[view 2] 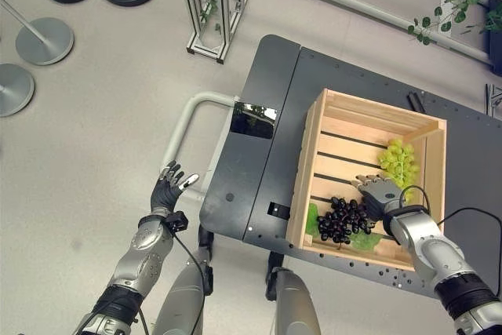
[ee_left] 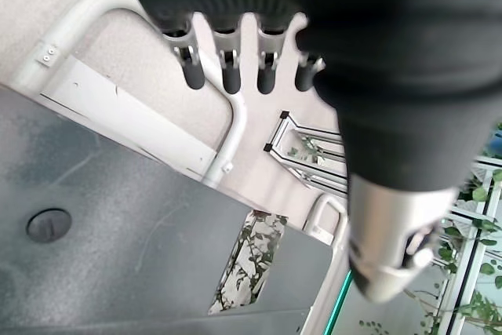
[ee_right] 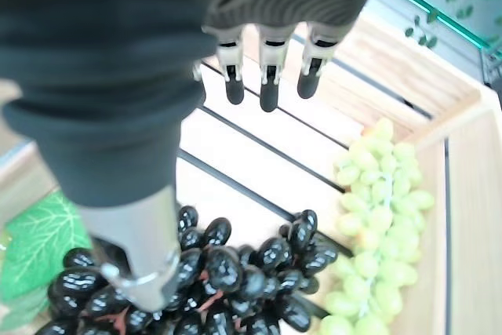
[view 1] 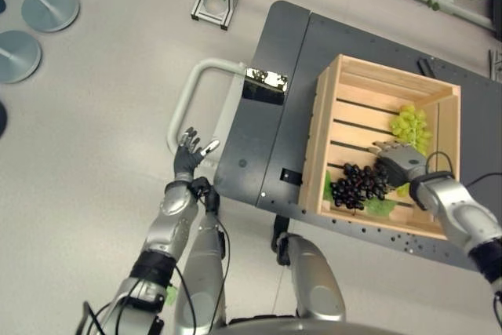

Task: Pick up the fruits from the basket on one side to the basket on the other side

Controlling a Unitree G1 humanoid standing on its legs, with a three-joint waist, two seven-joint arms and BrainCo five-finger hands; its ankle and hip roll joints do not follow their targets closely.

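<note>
Hand [view 2: 380, 192] open over grapes [view 2: 343, 220] inside crate [view 2: 307, 164]

Robotics lab or test hall: grey floor, aluminium-profile frame [view 2: 210, 7] at 12 o'clock, round stanchion bases [view 2: 43, 41] at 10 o'clock (crowd-barrier type), wheeled cart [view 2: 259, 170].

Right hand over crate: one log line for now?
right hand: open, above black grapes | green grapes: in crate | left hand: open, idle

Even, bright overhead light falls across the pale floor [view 2: 94, 154] with only soft shadows. A glossy panel [view 2: 252, 121] on the dark cart [view 2: 243, 194] mirrors its surroundings; highlights glint off the black grapes [ee_right: 235, 272].
</note>
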